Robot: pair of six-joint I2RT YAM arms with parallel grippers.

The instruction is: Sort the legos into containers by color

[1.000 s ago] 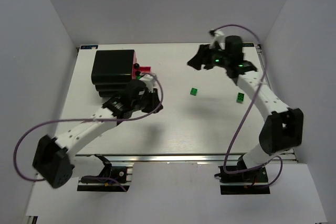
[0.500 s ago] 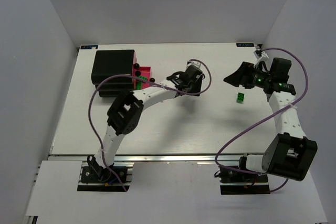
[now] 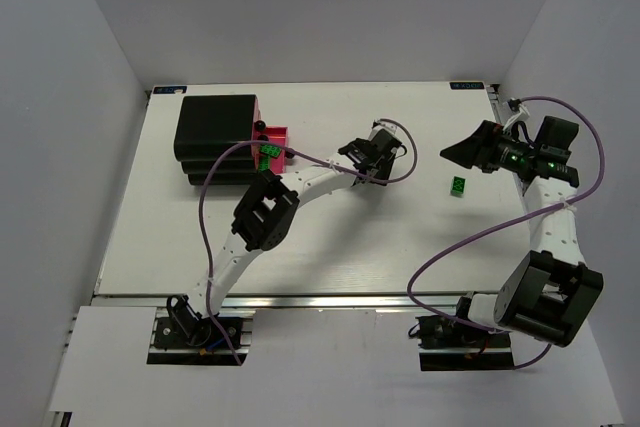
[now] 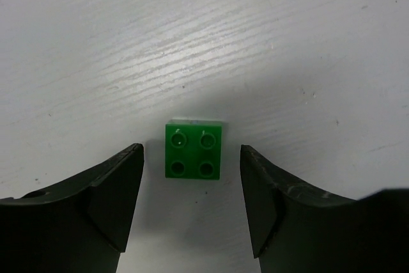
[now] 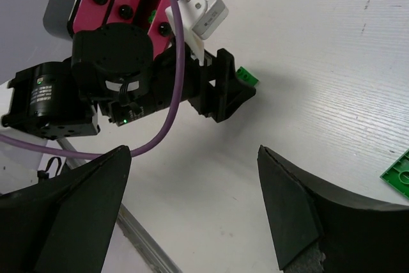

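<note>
Nearest the arm bases, a loose green lego [image 3: 458, 188] lies flat on the white table [image 3: 330, 237], below the right gripper [image 3: 468, 153] and apart from it. In the right wrist view it only clips the right edge. The right gripper's jaws stand wide apart with nothing between them.

At mid table the left gripper [image 4: 192, 158] points down, jaws apart. A green four-stud brick [image 4: 194, 151] sits on the table between the fingers [image 4: 115, 190], roughly centred, with a gap on each side and touching neither. In the overhead view the brick is hidden under the gripper. In the right wrist view a green corner peeks out beside it.

Far left, pink drawers [image 3: 276, 133] with black knobs [image 3: 262, 128] stick out of the black cabinet [image 3: 215, 127]. Green legos [image 3: 267, 153] lie in one of them.
</note>
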